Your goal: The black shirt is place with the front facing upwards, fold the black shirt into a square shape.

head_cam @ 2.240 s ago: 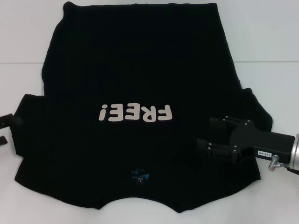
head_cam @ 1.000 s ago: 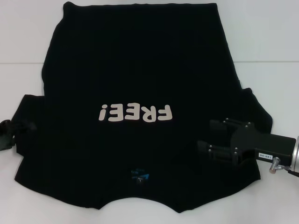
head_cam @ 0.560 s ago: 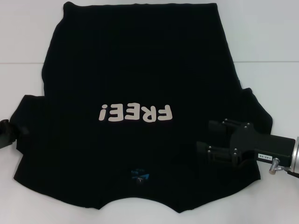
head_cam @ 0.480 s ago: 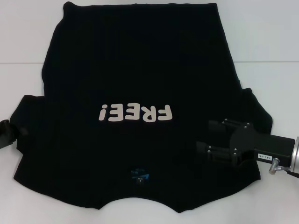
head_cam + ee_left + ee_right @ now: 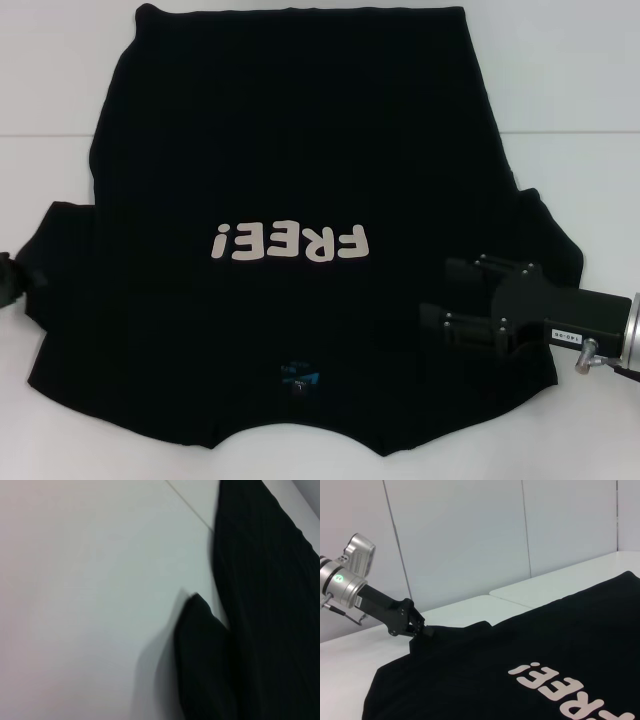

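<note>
Sleeve-straightening stage: left gripper [image 5: 417,628] clamped on black shirt [image 5: 300,150] sleeve, right gripper [image 5: 445,295] jaws apart; nxt needs outward pull.

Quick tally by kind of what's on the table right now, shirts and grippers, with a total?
Black shirt: 1
Grippers: 2 (left gripper at the shirt's left sleeve edge, right gripper over its right side)
Total: 3
</note>
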Controlling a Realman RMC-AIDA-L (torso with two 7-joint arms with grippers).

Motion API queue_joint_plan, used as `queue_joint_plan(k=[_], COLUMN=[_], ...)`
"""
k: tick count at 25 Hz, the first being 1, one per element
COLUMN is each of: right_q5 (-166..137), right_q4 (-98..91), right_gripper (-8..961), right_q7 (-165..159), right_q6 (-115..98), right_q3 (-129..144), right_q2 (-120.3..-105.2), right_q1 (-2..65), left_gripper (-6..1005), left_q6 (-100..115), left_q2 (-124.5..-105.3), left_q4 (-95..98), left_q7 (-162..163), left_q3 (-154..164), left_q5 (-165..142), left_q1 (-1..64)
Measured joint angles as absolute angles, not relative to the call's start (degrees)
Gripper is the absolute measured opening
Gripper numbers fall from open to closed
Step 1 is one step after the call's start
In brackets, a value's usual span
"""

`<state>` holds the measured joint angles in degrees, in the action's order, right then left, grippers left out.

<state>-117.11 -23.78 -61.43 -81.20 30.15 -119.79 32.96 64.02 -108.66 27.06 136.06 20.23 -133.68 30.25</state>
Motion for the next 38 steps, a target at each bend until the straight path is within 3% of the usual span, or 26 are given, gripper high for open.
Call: queue_joint_plan(k=[38], right_q5=[-117.21], right_q4=[-23.8], right_gripper=[800], right_q7=[-61.39], right_q6=[-81.33], right_q3=[30.15], right_q2=[-119.79], right_q1=[32.88], left_gripper=[3], left_q6=[64.67], left_q2=[-108.91], left_q4=[34.2], left_q7=[136.11], left_q3=[19.61], left_q5=[-129.45], left_q1=[30.85])
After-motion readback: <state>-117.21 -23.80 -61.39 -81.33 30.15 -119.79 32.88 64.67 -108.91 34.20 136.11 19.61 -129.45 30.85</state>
